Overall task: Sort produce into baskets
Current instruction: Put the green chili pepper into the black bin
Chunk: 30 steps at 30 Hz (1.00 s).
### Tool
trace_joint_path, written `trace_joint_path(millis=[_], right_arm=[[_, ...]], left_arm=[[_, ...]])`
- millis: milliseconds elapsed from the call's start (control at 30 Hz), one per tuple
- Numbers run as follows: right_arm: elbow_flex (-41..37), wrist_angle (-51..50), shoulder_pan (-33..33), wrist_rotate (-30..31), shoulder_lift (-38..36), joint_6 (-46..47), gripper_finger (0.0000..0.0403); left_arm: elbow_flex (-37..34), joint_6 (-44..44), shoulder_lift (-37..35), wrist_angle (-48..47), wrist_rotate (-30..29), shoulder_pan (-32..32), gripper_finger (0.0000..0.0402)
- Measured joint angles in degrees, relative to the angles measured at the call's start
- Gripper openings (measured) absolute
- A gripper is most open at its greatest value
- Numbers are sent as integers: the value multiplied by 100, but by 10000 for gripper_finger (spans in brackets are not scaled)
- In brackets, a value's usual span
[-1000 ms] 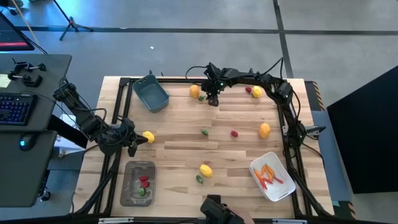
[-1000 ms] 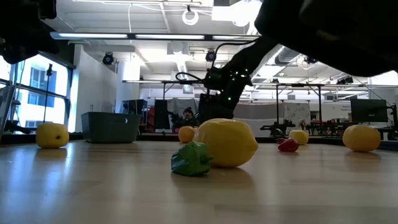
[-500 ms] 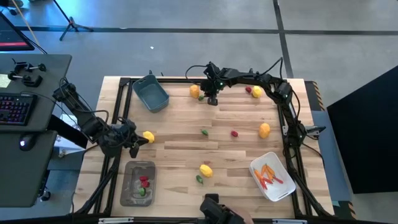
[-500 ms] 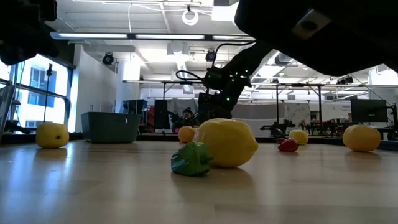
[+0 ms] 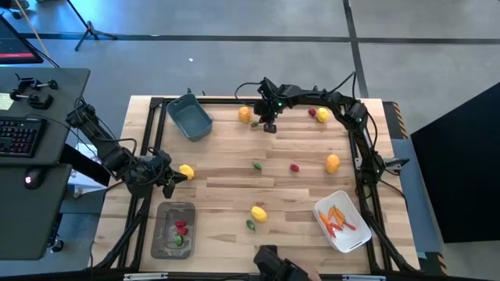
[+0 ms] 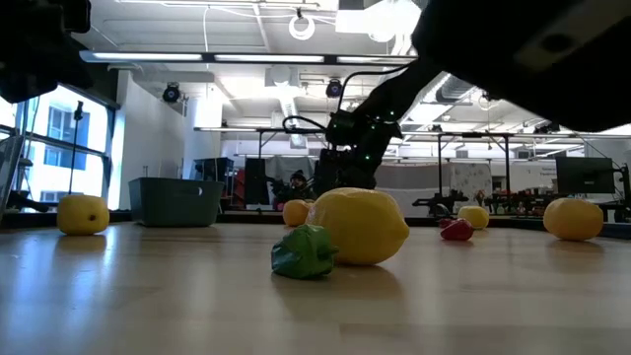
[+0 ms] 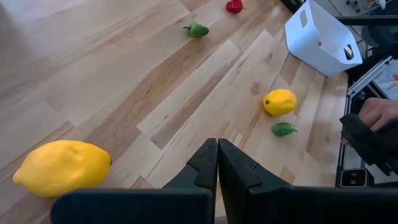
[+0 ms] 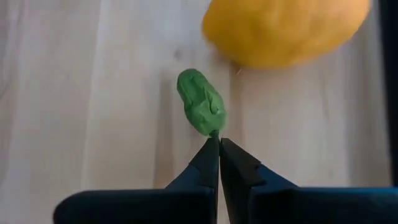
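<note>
From overhead I read the table from my left: the left gripper (image 5: 166,181) sat at the left edge, its fingers pressed together on nothing, with a lemon (image 5: 187,171) just beside it. Its own wrist camera confirmed that (the two dark fingers met flat) and showed that lemon (image 7: 62,167) lying near the fingertips but apart from them. Below that arm lay the shallow grey tray (image 5: 162,234), holding red and green pieces. The blue-grey tub (image 5: 189,118) stood tilted at the far left of the wooden table (image 5: 226,187).

In the middle, the high view gave me a green piece (image 5: 257,165), a red piece (image 5: 294,167), and nearer the front another lemon (image 5: 258,213) with a green piece (image 5: 251,224) touching or just beside it. The low camera put that pair right in front, the green piece (image 6: 304,250) resting against the lemon (image 6: 360,226).

The right gripper (image 5: 269,125) reached across to the far side, beside an orange round (image 5: 245,115). Only its wrist view showed the detail: the fingers were shut tight together, their tips pinching the stem end of a small green piece (image 8: 201,101), with a yellow-orange fruit (image 8: 283,28) just beyond.

On the right lay a red piece and lemon (image 5: 321,115) at the far edge, an orange-yellow fruit (image 5: 333,163), and the white tub (image 5: 342,222) holding thin orange sticks (image 5: 337,219).
</note>
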Motion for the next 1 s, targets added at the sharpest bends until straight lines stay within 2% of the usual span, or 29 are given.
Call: trace_joint_path(millis=[267, 500, 767, 1000], right_arm=[[0, -562, 204, -249, -343, 372, 0], [2, -625, 801, -398, -846, 1095, 0], [2, -213, 2107, -405, -1043, 2392, 0], [2, 1245, 3410, 57, -1043, 4051, 0]], left_arm=[[0, 0, 0, -2, 0, 2, 0], [0, 88, -2, -11, -2, 2, 0], [0, 179, -2, -37, -20, 0, 0], [0, 260, -2, -39, -44, 2, 0]])
